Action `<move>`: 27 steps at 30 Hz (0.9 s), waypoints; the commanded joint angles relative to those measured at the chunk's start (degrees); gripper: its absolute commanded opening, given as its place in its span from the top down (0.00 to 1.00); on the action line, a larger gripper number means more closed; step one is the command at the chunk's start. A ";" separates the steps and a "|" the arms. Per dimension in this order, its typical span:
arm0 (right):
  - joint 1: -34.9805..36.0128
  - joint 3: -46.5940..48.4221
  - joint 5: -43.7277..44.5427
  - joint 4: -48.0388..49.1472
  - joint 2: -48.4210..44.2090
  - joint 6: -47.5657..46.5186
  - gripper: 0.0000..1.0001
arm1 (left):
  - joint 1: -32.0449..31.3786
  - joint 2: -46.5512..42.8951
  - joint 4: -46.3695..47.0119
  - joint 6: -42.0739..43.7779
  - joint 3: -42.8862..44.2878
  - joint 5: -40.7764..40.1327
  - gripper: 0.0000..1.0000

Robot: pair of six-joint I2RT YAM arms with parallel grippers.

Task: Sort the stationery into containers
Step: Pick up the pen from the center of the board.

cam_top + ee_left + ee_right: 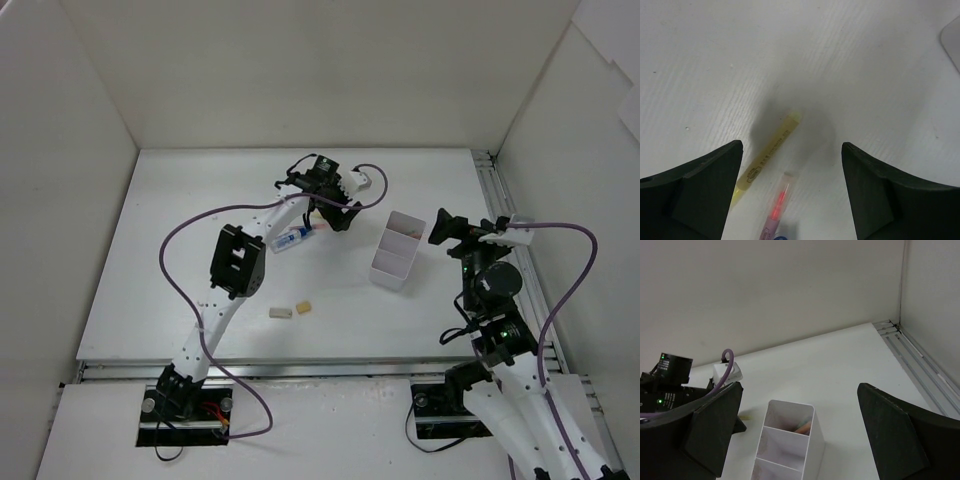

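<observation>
Under left claw (pixel 792 150) — yellow pen (pixel 771 151)

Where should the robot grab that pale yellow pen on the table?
Probably mid-barrel on the yellow pen, from straight above. It lies flat and slanted under the open left hand, so pinch across its thin width, clear of the red pen beside it.

Two pens (pixel 767 155), two erasers (pixel 279 312), tube (pixel 288 241), box (pixel 396 256)

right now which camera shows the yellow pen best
Left wrist: the yellow pen lies in plain sight between the fingers of the open left gripper. The top view hides it under that gripper; the right wrist shows at most a pale sliver.
</observation>
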 commanded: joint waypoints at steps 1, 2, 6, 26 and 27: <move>-0.34 0.23 2.90 2.87 -1.76 -0.33 0.02 | 2.19 -1.91 -1.28 -3.53 2.04 7.68 0.25; -0.25 0.14 2.99 3.04 -2.12 -0.24 0.02 | 2.72 -1.99 -0.67 -4.23 1.52 8.05 0.25; -0.25 0.05 2.55 2.60 -3.35 0.20 0.02 | 2.72 -1.64 -0.58 -6.08 1.78 7.61 0.27; -0.16 0.05 2.64 -3.20 -12.92 2.75 0.02 | 2.72 -1.38 -4.62 -9.68 -2.35 2.34 0.36; -0.25 0.14 2.46 -3.37 -13.02 2.92 0.02 | 2.72 -1.73 -4.01 -9.77 -3.14 2.34 0.38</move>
